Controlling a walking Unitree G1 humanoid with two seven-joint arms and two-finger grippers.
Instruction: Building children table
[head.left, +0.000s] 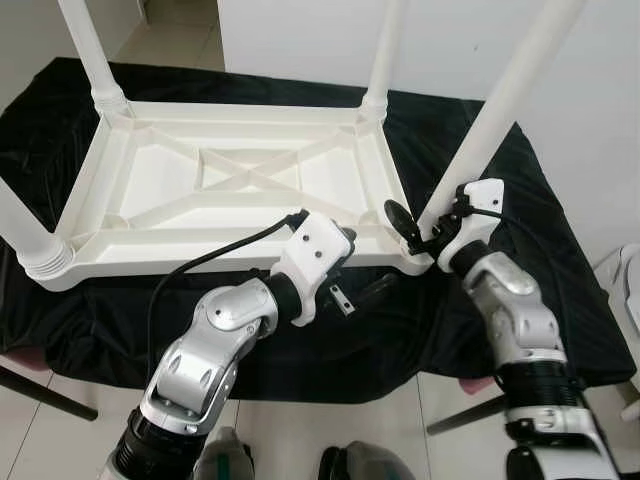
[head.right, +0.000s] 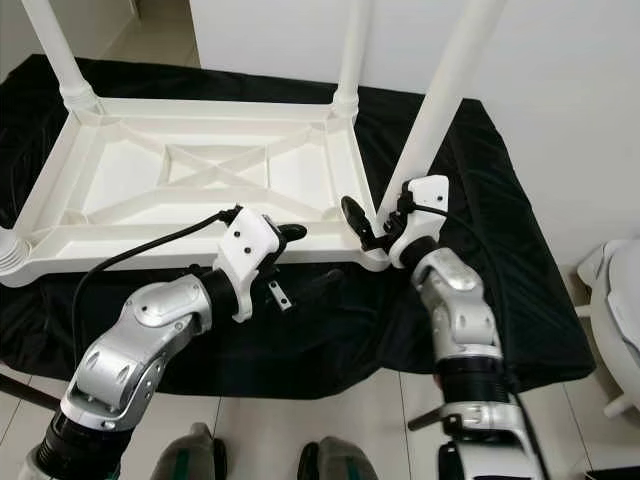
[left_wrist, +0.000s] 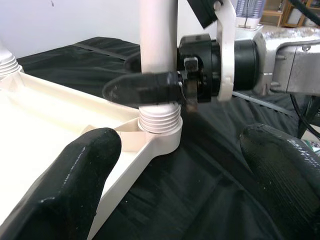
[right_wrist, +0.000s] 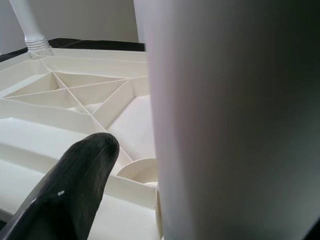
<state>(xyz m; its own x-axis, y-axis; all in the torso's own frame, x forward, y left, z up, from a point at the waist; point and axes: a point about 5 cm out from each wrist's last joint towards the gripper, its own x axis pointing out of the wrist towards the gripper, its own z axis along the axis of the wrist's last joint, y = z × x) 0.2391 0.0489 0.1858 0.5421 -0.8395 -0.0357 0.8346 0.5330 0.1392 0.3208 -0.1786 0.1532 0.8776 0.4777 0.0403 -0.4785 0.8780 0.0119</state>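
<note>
Lying upside down on the black cloth so its legs point up, the white table has its near leg between the right pincer's open fingers, while the left pincer waits open just beside that corner.

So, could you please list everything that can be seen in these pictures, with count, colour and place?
Table top: one, white, upside down on the black cloth, ribbed underside facing up.
Table legs: four, white, standing up at the corners of the table top; the near right one leans and is between the right gripper's open fingers.
Cloth: one, black, spread under the table top.
Floor: pale tiles, below the near edge of the cloth.
Left gripper: one, black fingers, open, just before the threaded base of the near right leg.
Right gripper: one, black fingers, open around the near right leg, low by its base.
</note>
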